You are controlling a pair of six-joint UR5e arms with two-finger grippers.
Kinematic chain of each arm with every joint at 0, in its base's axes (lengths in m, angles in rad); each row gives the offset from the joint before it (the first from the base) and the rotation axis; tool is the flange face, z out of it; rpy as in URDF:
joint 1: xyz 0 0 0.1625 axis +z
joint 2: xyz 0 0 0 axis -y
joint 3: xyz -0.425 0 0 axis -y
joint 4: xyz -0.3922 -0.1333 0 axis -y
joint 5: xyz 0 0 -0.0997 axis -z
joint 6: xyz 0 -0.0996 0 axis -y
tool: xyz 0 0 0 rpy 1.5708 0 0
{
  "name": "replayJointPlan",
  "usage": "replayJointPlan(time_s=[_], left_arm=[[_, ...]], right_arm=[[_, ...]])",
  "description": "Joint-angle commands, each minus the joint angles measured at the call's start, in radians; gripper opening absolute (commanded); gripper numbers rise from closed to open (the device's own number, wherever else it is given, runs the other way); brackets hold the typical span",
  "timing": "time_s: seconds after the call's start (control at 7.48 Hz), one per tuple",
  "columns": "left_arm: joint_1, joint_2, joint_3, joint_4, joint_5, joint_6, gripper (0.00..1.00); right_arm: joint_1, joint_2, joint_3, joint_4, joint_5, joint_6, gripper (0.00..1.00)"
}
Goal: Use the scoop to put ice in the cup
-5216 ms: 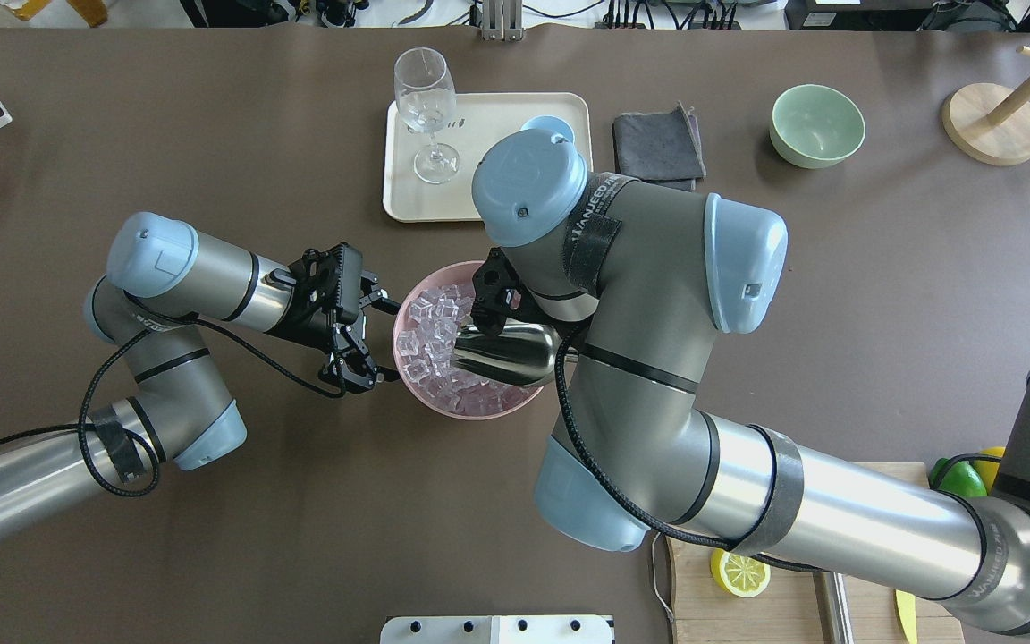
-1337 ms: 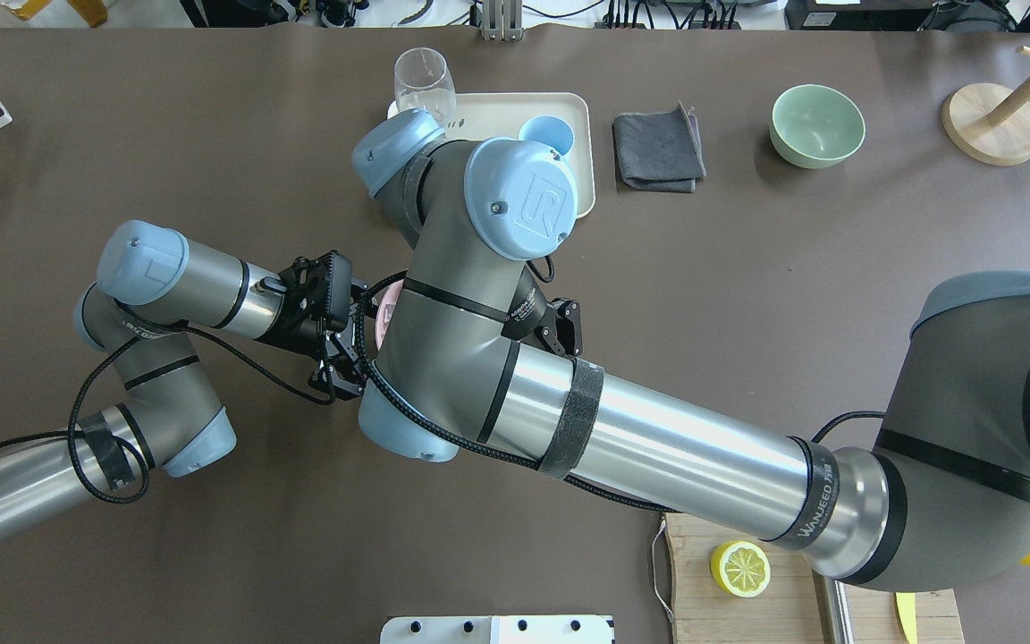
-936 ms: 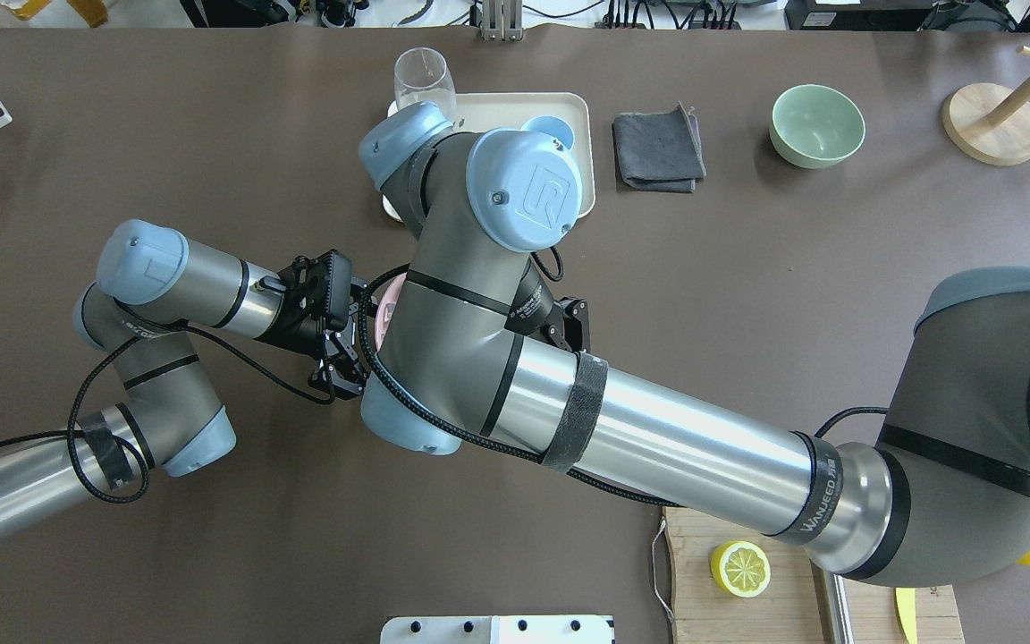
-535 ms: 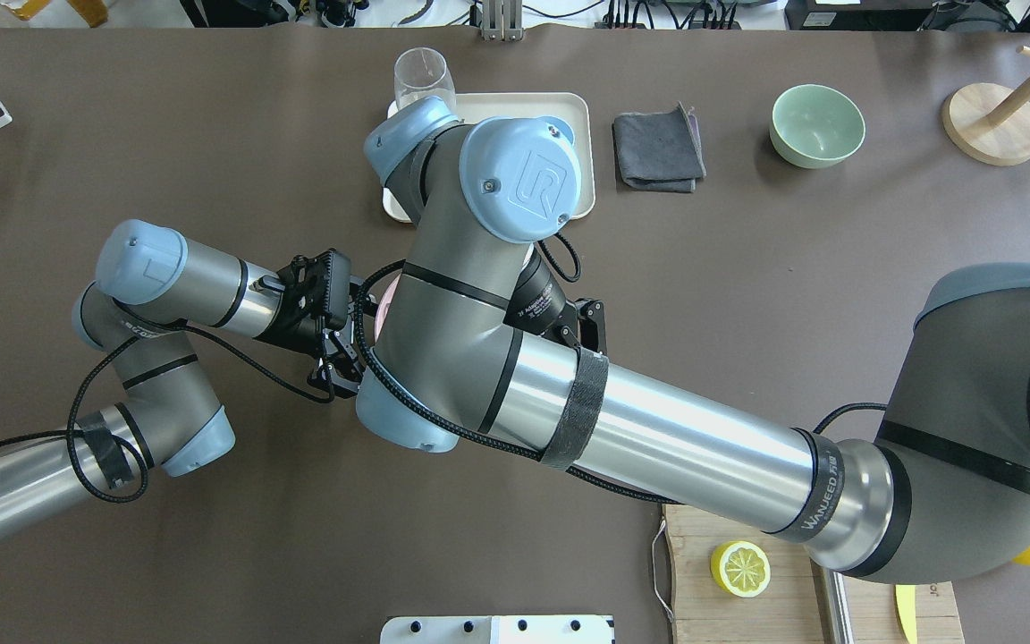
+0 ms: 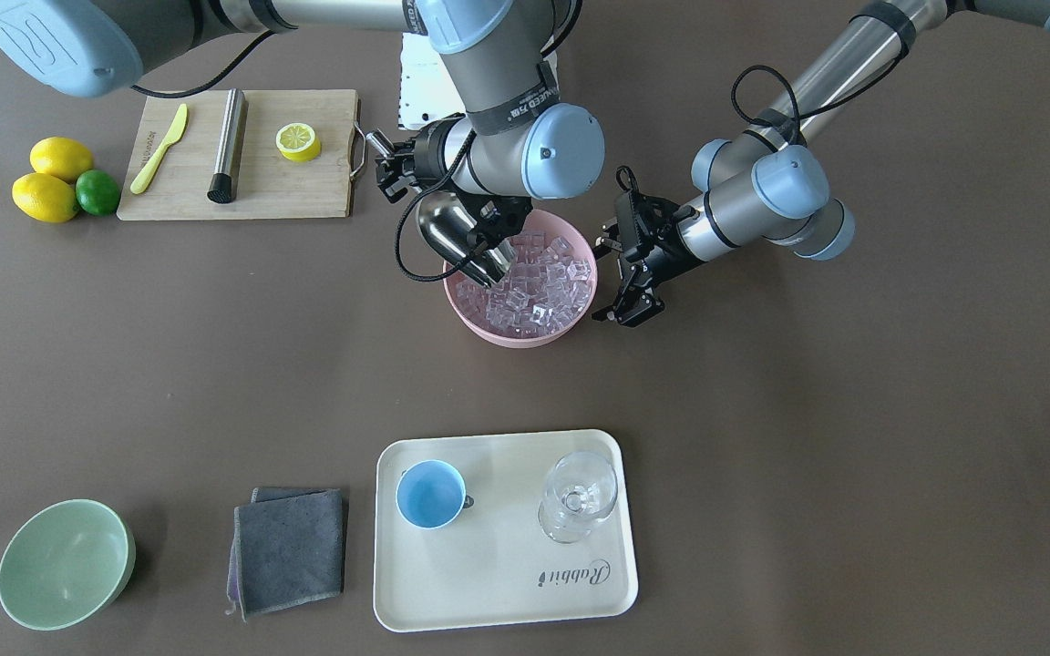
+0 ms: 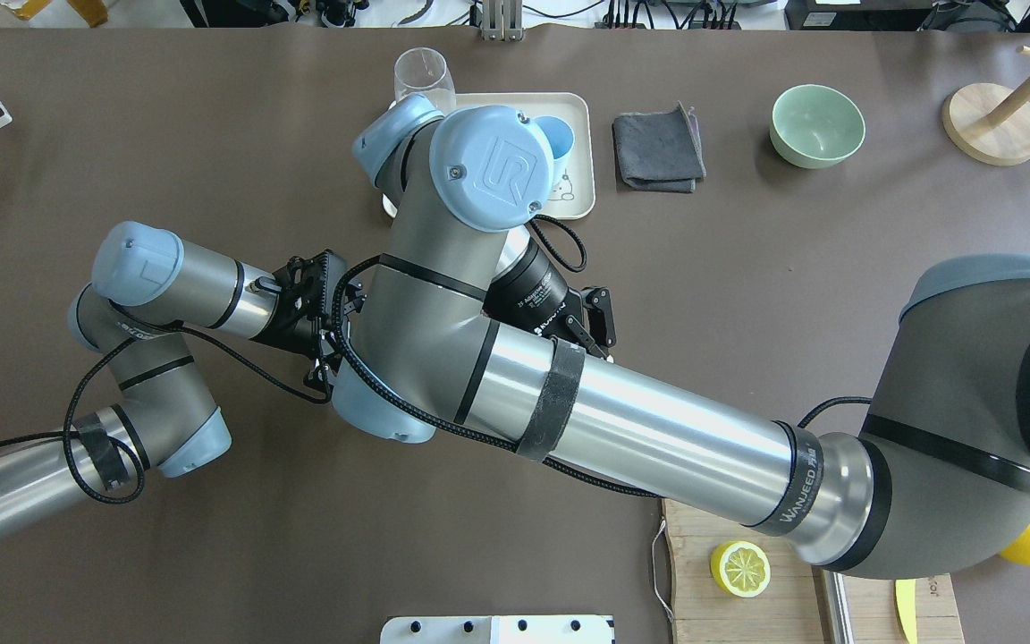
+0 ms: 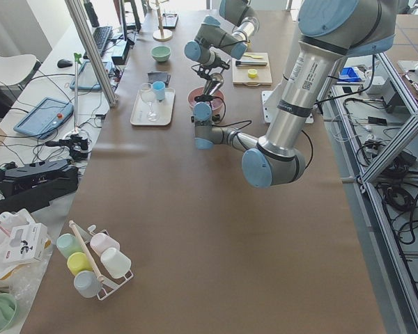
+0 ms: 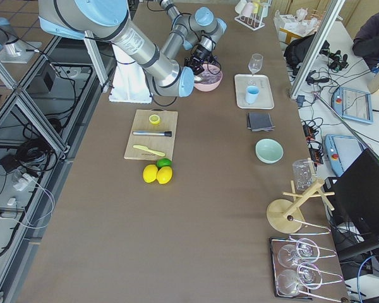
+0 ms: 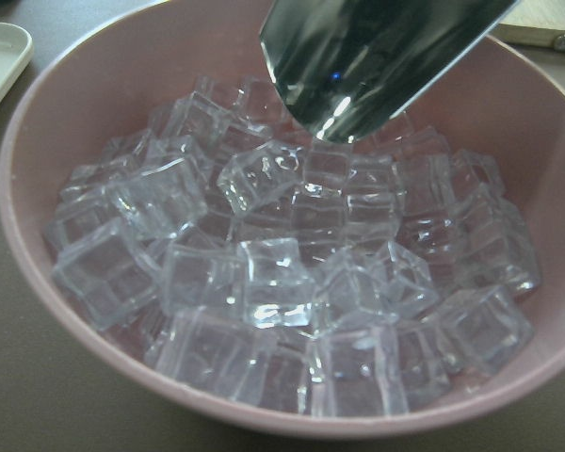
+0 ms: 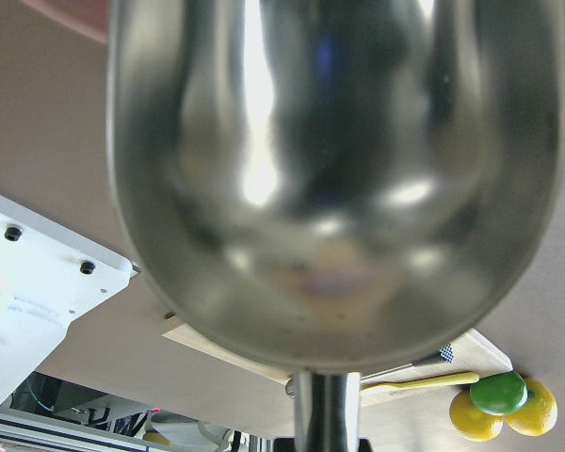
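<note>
The right tool point(image 5: 404, 178) is clenched on the thin handle of the scoop point(image 5: 457, 239). The scoop's lip hangs below and ahead of it over the ice point(image 9: 292, 292) heaped in a bowl point(image 5: 525, 339). The left tool point(image 5: 613, 281) is spread beside the rim, gripping nothing. The cup point(image 5: 431, 494) sits well beyond both tools on a tray point(image 5: 507, 601). The cubes look hard, slick and loose, so they will likely skid. The smooth handle may twist unless it is gripped firmly.

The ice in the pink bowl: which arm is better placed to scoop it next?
Right: the right end effector holds the scoop, tipped down over the ice in the pink bowl. The left end effector sits empty beside it.
</note>
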Motion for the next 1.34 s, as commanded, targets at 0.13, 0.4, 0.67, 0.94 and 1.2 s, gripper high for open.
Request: replayJointPlan(time_s=[0.13, 0.4, 0.67, 0.94, 1.2], left_arm=[[0.0, 0.001, 0.0, 0.0, -0.001, -0.001, 0.98], [0.0, 0.001, 0.0, 0.002, -0.001, -0.001, 0.98], [0.0, 0.0, 0.0, 0.002, -0.001, -0.001, 0.98], [0.0, 0.001, 0.0, 0.0, -0.001, -0.003, 0.98], [0.0, 0.001, -0.002, 0.0, 0.001, -0.004, 0.98]], right_arm=[[-0.002, 0.055, -0.11, 0.002, -0.039, -0.061, 0.0], [-0.002, 0.049, -0.154, 0.039, -0.057, -0.063, 0.0], [-0.002, 0.061, -0.188, 0.068, -0.057, -0.063, 0.0], [-0.002, 0.082, -0.193, 0.094, -0.056, -0.063, 0.0], [-0.002, 0.089, -0.19, 0.156, -0.057, -0.058, 0.0]])
